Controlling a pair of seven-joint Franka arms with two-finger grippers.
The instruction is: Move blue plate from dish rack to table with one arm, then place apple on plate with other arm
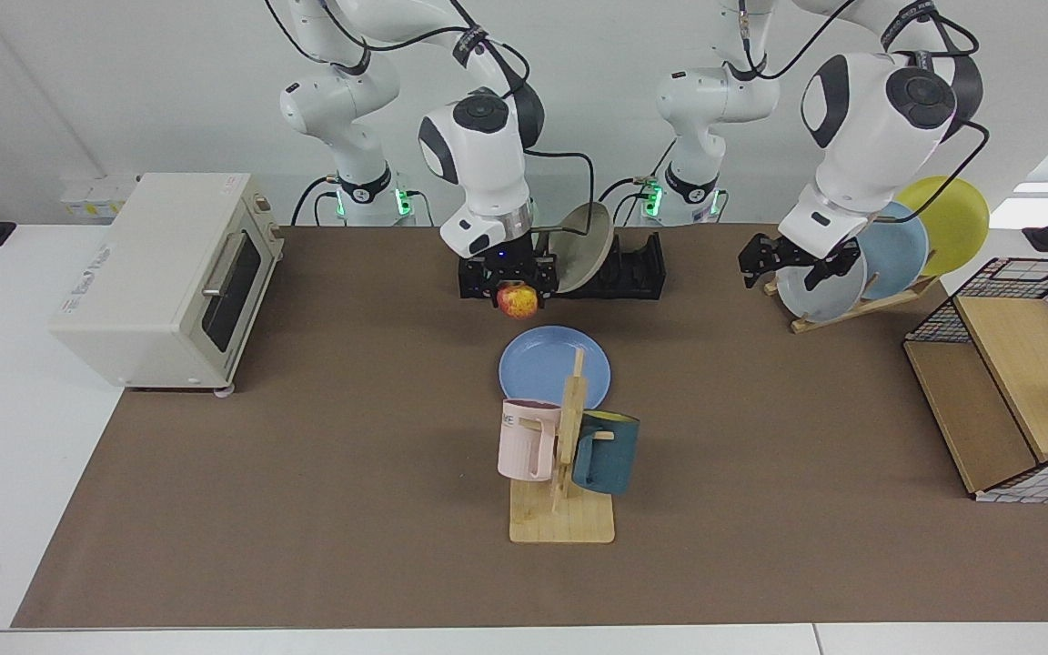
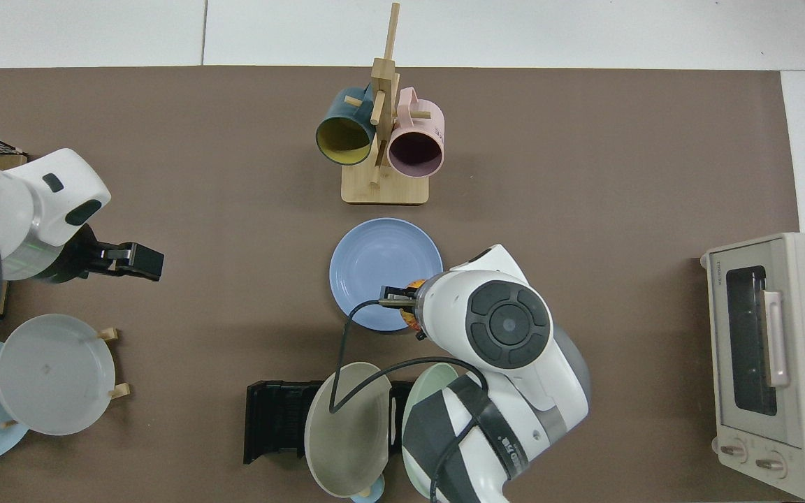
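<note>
There were two arms, each with one gripper. Six plates showed: one blue plate (image 1: 542,366) on the mat, two in the dish rack (image 1: 629,268), three on the wooden stand (image 1: 861,305). Two mugs (image 1: 529,439) hung from one tree. One apple (image 1: 517,300), one toaster oven (image 1: 160,277).

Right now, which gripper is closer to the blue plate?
The right. The right gripper holds the apple above the blue plate's rim; the left gripper hangs by the wooden plate stand.

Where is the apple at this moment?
The apple is held in the right gripper, above the table, between the dish rack and the blue plate; the top view shows it over the plate's rim.
</note>
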